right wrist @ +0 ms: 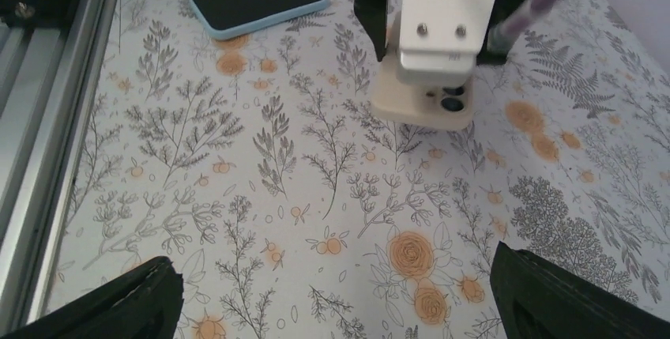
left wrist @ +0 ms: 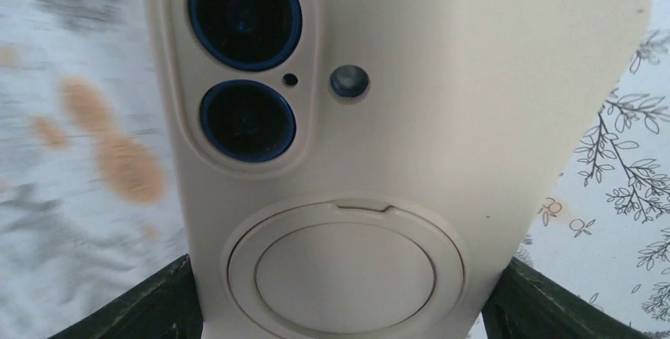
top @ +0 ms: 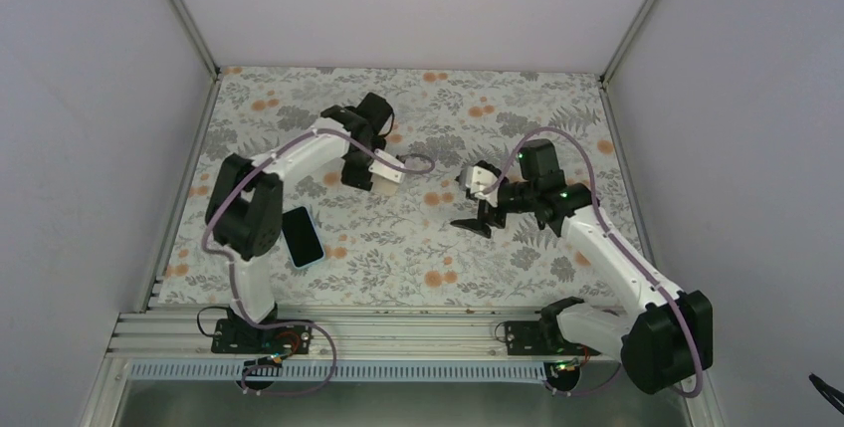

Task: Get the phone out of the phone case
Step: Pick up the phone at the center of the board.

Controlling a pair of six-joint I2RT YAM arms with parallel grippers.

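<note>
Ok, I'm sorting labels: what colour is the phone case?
The phone case is a plain pale beige, seen best in the left wrist view.

Location type: a robotics lab test cell.

Indicators:
- My left arm point(top: 261, 203) and my right arm point(top: 617, 260) are bolted side by side to an aluminium rail point(top: 398, 332) along the near edge of the table point(top: 428, 238).
- Plain pale wall panels point(top: 90, 128) close off the table's left, far and right edges. Metal posts point(top: 184, 11) rise from the far corners.
- Lilac cables point(top: 587, 163) run exposed along both arms.
- A green status light point(top: 563, 191) glows on my right arm.
- A floral-print sheet point(right wrist: 300, 197) covers the table top as a working surface.
</note>
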